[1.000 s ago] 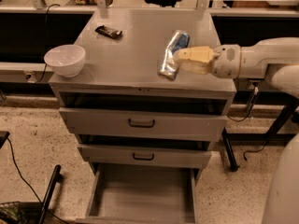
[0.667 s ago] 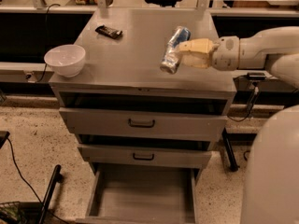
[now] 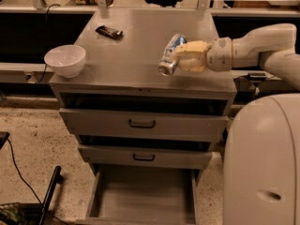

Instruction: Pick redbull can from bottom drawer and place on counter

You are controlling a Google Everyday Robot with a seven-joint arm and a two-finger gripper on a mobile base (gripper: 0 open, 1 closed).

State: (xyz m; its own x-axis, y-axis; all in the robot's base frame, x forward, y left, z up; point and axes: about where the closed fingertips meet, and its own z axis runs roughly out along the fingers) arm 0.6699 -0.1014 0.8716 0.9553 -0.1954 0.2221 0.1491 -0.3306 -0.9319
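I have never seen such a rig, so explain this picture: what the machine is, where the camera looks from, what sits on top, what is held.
This is a mobile robot with one white arm reaching in from the picture's right. The single camera looks down on the front of a grey drawer cabinet. On the counter sit a white bowl and a dark snack bar. The gripper is shut on the redbull can, tilted over the counter's right side. The bottom drawer stands open.
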